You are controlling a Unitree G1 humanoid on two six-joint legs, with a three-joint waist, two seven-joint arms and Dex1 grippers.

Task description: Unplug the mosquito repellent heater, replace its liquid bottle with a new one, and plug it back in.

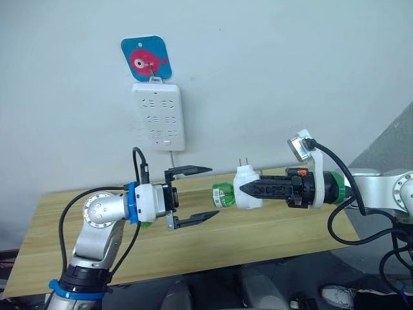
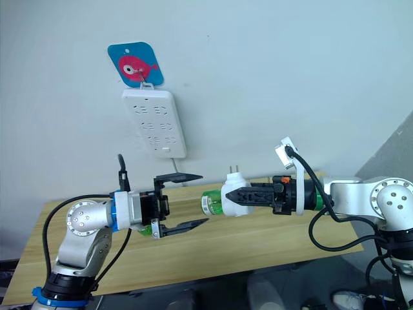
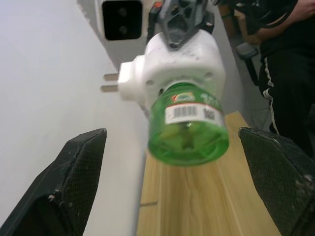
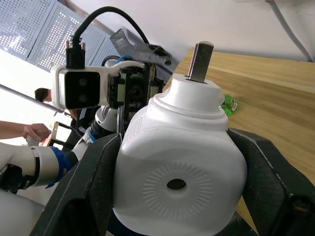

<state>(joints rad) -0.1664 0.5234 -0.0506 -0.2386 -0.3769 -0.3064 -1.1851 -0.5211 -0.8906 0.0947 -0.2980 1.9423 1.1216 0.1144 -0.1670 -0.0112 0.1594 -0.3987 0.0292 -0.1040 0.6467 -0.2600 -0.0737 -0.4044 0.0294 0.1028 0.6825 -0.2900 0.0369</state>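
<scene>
Right claw (image 1: 248,188) gripping mosquito repellent heater (image 1: 245,185) in air above worktop (image 1: 271,232), prongs pointing up, green bottle (image 1: 222,195) sticking toward left claw (image 1: 205,194). Left claw gaping open, just beside bottle, not touching.

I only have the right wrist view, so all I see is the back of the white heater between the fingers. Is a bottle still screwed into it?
Observer: Yes. A green bottle sticks out of the mosquito repellent heater, pointing at the left end effector.
Operator: Is the left end effector on the bottle yet?
Observer: No. Its fingers are spread wide on either side of the bottle, not touching it.
Operator: Where is the heater relative to the power strip?
Observer: It is unplugged, held over the wooden table by the right end effector, below and to the right of the white power strip on the wall.
</scene>
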